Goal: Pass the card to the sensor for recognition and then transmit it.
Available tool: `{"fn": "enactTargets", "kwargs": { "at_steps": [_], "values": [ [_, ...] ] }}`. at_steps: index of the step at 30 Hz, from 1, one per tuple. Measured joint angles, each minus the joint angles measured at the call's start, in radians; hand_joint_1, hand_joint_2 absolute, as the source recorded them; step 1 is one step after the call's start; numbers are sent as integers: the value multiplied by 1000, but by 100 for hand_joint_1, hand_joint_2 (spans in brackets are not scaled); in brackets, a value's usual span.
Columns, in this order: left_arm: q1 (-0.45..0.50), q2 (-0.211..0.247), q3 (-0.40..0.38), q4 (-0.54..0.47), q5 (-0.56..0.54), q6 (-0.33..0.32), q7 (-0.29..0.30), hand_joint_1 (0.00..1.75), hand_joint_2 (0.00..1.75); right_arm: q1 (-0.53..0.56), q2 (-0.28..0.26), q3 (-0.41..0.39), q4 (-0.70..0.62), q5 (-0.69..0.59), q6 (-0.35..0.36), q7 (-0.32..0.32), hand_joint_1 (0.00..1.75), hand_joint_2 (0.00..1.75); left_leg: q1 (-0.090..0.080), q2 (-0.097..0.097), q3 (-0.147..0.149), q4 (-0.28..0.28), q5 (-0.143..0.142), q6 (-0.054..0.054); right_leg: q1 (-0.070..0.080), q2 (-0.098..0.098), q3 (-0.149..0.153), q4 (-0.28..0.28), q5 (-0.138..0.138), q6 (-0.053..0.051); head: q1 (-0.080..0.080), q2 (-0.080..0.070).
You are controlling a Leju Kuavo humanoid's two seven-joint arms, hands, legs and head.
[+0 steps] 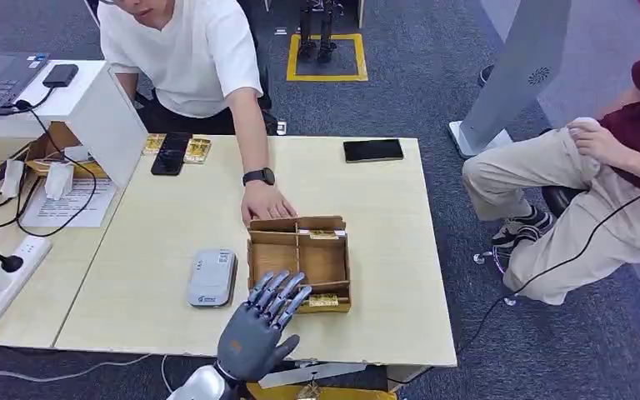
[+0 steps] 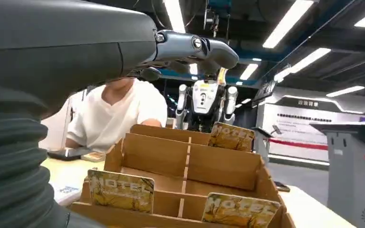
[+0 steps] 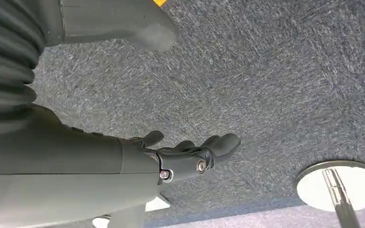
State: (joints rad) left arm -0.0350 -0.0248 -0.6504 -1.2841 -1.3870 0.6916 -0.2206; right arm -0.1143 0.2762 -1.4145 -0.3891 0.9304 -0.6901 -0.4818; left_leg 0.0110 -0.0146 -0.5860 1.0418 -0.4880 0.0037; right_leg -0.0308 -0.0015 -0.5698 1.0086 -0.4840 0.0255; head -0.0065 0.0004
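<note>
Several hotel cards stand upright in the slots of a cardboard box (image 1: 298, 260) on the tabletop (image 1: 383, 250); the nearest card (image 1: 323, 300) sits at the box's near edge, just right of the left hand (image 1: 260, 321), its long axis running left to right. The left hand hovers with fingers spread and empty, fingertips over the box's near-left corner. The right hand (image 3: 190, 154) hangs over carpet, fingers extended, holding nothing. A person's hand (image 1: 265, 202) rests on the box's far edge; the grey sensor (image 1: 212, 277) lies left of the box.
</note>
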Motion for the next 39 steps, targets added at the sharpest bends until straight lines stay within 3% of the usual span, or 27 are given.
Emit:
{"fn": "enactTargets", "kwargs": {
  "at_steps": [6, 14, 26, 32, 39],
  "values": [
    [-13, -3, 0, 22, -77, 0, 124, 0, 175, 0, 0, 1, 0, -7, 0, 16, 0, 175, 0, 0, 0, 0, 0, 0, 0, 0, 0, 0, 0, 0, 0, 0],
    [-22, -9, 0, 41, -97, 0, 152, 0, 175, 1, 0, 1, 0, -8, 0, 18, 0, 175, 0, 0, 0, 0, 0, 0, 0, 0, 0, 0, 0, 0, 0, 0],
    [-35, -10, 0, 81, -160, -5, 340, 0, 175, 2, 0, 3, -6, -20, 0, 40, 0, 175, 0, 0, 0, 0, 0, 0, 0, 0, 0, 0, 0, 0, 0, 0],
    [-51, -8, 0, 107, -161, -56, 440, 0, 175, 5, 1, 9, -12, -34, 0, 50, 0, 175, 0, 0, 0, 0, 0, 0, 0, 0, 0, 0, 0, 0, 0, 0],
    [-64, -7, -2, 134, -161, -88, 492, 0, 175, 8, 2, 23, -16, -40, 0, 53, 0, 175, 0, 0, 0, 0, 0, 0, 0, 0, 0, 0, 0, 0, 0, 0]
  ]
}}
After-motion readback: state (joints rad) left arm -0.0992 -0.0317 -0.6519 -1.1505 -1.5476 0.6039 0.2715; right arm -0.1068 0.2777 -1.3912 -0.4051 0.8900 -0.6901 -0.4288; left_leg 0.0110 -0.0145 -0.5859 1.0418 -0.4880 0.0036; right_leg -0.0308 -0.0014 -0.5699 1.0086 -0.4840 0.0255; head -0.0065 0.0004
